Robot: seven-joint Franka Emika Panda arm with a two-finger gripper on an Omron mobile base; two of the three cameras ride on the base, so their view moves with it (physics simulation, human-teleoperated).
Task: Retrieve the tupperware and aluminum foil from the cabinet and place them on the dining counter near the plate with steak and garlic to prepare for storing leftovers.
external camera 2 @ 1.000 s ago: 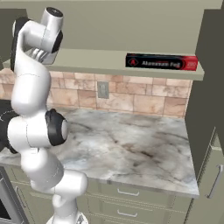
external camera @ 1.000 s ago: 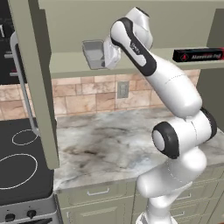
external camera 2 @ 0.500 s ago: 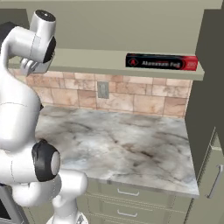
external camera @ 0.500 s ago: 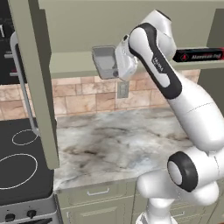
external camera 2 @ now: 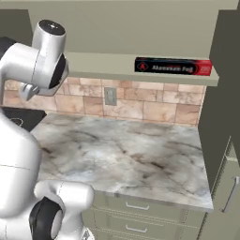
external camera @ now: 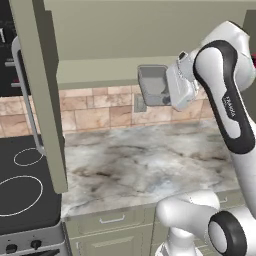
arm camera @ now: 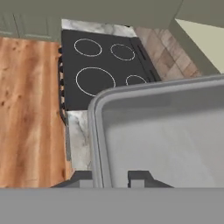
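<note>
The tupperware (external camera: 152, 85), a grey translucent tub, hangs tipped on its side in front of the cabinet shelf (external camera: 97, 74), above the marbled worktop. My gripper (external camera: 168, 93) is shut on its rim. In the hand view the tupperware (arm camera: 166, 135) is close up, with my gripper (arm camera: 111, 177) clamped over its near edge. The aluminum foil (external camera 2: 173, 66), a black box with a red end, lies on the cabinet shelf (external camera 2: 108, 63) at the right. The dining counter, plate, steak and garlic are out of view.
The open cabinet door (external camera: 42, 95) hangs at the left, over the edge of a black stovetop (external camera: 20, 185). A marbled worktop (external camera 2: 122, 154) lies below the shelf, backed by a stone tile wall with an outlet (external camera 2: 110, 96). A tall green cabinet side (external camera 2: 225, 93) bounds the right.
My arm has swung right and a little down, carrying the tupperware off the shelf and out in front of it. The foil has stayed put.
</note>
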